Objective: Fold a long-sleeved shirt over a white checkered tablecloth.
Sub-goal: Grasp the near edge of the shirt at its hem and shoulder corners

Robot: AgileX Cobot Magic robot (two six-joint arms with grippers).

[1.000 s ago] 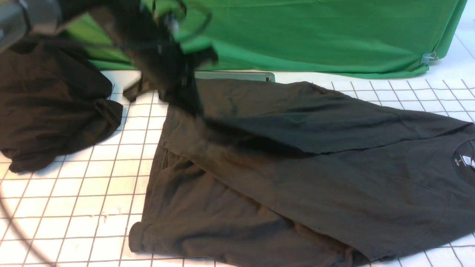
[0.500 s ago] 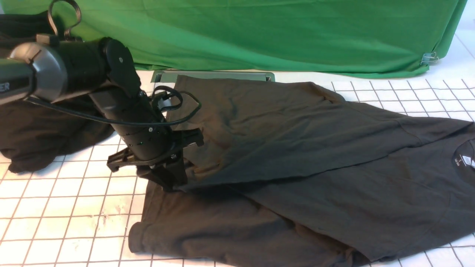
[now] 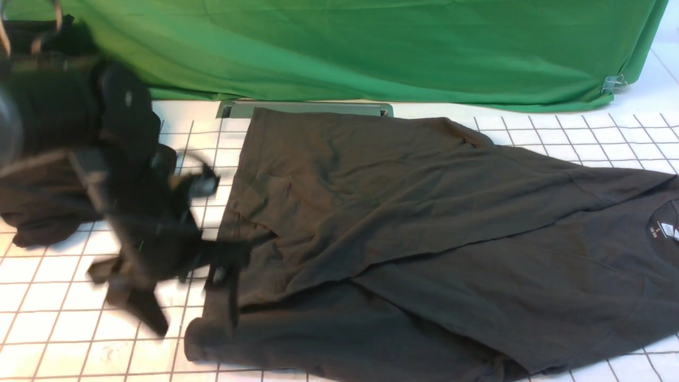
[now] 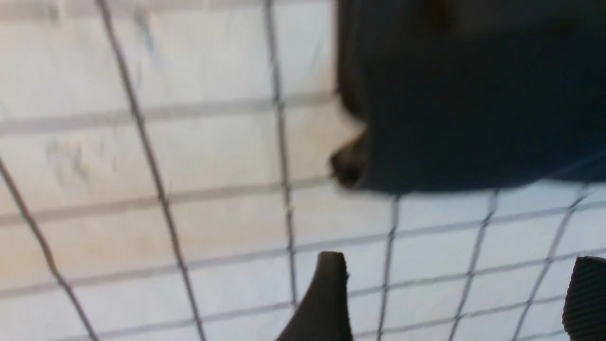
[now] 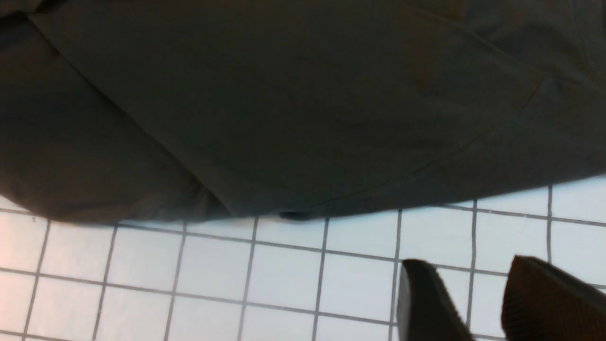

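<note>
Neck label (image 3: 664, 231) on long-sleeved shirt (image 3: 424, 212) — illegible.
</note>
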